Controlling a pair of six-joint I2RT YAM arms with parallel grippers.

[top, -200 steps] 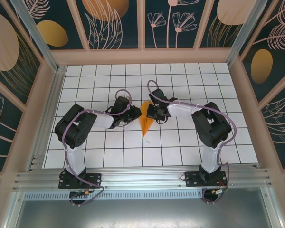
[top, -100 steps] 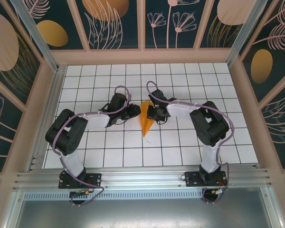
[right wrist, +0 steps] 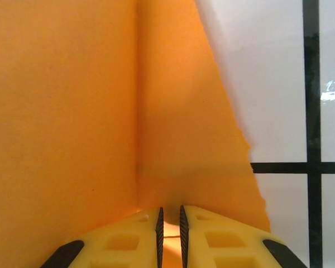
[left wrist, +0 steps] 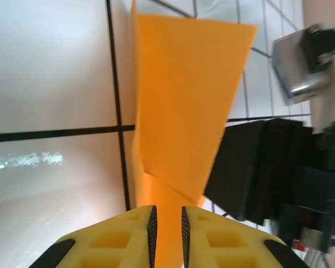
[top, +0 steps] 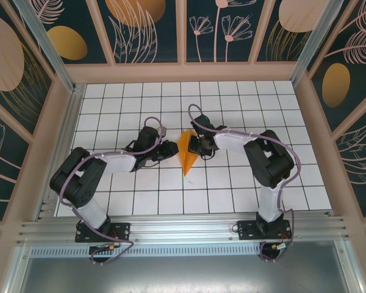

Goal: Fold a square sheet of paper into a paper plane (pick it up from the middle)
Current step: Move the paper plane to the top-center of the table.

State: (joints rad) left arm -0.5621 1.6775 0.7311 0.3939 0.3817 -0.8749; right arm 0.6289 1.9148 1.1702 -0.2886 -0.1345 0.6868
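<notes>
Flanking the paper plane (top: 186, 154) from its two long edges, the left gripper (left wrist: 166, 218) and right gripper (right wrist: 169, 220) were each part open beside orange paper at mid-table, with bare tiled table (top: 232, 189) all around.

The top camera looks down from above and behind me; my two wrist cameras face each other, very close, sharing the creased orange paper dart (top: 186, 152).

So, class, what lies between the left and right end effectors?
The orange paper plane alone, lying between the left end effector and right end effector; top external view shows it.
</notes>
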